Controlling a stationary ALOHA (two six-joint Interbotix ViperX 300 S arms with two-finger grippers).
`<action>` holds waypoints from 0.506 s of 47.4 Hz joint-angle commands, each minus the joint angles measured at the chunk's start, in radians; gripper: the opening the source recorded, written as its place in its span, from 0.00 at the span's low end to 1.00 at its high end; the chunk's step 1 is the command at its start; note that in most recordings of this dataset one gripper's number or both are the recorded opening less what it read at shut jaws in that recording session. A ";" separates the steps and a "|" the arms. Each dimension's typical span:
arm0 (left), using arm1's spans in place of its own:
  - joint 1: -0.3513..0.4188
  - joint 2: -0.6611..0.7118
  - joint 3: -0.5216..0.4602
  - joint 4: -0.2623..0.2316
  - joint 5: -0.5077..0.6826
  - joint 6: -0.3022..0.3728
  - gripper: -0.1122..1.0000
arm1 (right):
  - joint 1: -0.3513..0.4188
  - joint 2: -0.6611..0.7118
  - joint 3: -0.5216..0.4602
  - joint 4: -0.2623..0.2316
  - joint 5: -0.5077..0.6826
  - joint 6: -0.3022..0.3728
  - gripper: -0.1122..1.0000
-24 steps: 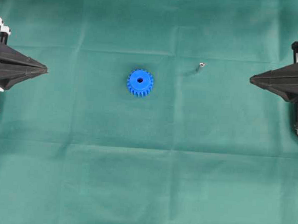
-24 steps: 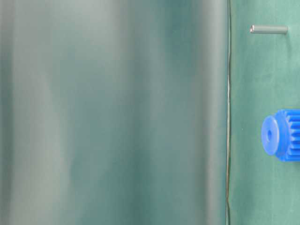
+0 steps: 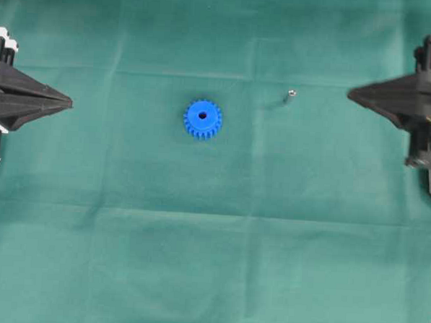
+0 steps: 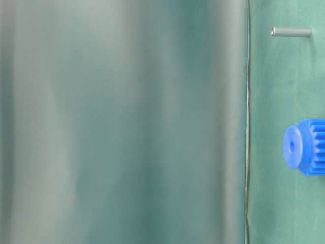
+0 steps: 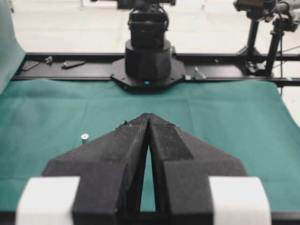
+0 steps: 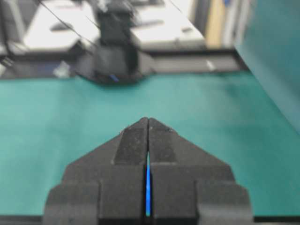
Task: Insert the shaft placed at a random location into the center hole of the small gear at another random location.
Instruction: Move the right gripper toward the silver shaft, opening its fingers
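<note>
Frankly, I judged the shaft (image 3: 289, 97) stiff, light and slippery (a thin metal pin, upper right of centre on the green cloth (image 3: 210, 262)), best pinched mid-length. The small gear (image 3: 202, 119) sat centre-left, hard toothed blue plastic. The left gripper (image 3: 67, 103) and right gripper (image 3: 351, 93) were both closed, empty.

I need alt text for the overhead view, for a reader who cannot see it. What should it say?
A bright blue plastic toothed gear lies flat near the middle of a green cloth, its dark center hole facing up. A tiny silvery metal shaft lies apart to its right. The closed black left gripper and right gripper point inward from the edges.
</note>
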 commanded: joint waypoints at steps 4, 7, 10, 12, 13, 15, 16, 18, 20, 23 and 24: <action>0.003 0.008 -0.023 0.003 -0.002 -0.002 0.10 | -0.066 0.107 -0.008 0.002 -0.014 0.009 0.23; 0.003 0.008 -0.025 0.003 0.000 -0.002 0.10 | -0.083 0.156 -0.005 0.002 -0.031 0.008 0.38; 0.003 0.008 -0.023 0.003 -0.002 -0.002 0.10 | -0.100 0.218 0.000 -0.002 -0.066 0.000 0.55; 0.005 0.008 -0.023 0.003 -0.002 0.000 0.10 | -0.110 0.256 0.008 -0.002 -0.094 -0.008 0.66; 0.005 0.008 -0.023 0.003 0.000 0.000 0.10 | -0.115 0.275 0.011 -0.002 -0.110 -0.012 0.73; 0.006 0.008 -0.023 0.003 -0.002 -0.002 0.10 | -0.124 0.316 0.020 -0.003 -0.149 -0.020 0.83; 0.006 0.008 -0.023 0.003 -0.002 -0.002 0.10 | -0.130 0.345 0.026 -0.002 -0.181 -0.025 0.87; 0.008 0.008 -0.023 0.003 -0.003 -0.002 0.10 | -0.137 0.387 0.037 0.002 -0.229 -0.029 0.88; 0.008 0.008 -0.023 0.003 -0.005 -0.002 0.10 | -0.146 0.426 0.044 0.003 -0.273 -0.029 0.84; 0.008 0.008 -0.023 0.003 -0.005 -0.002 0.10 | -0.155 0.486 0.055 0.008 -0.336 -0.029 0.83; 0.008 0.008 -0.021 0.003 -0.005 -0.002 0.10 | -0.158 0.508 0.058 0.009 -0.356 -0.029 0.83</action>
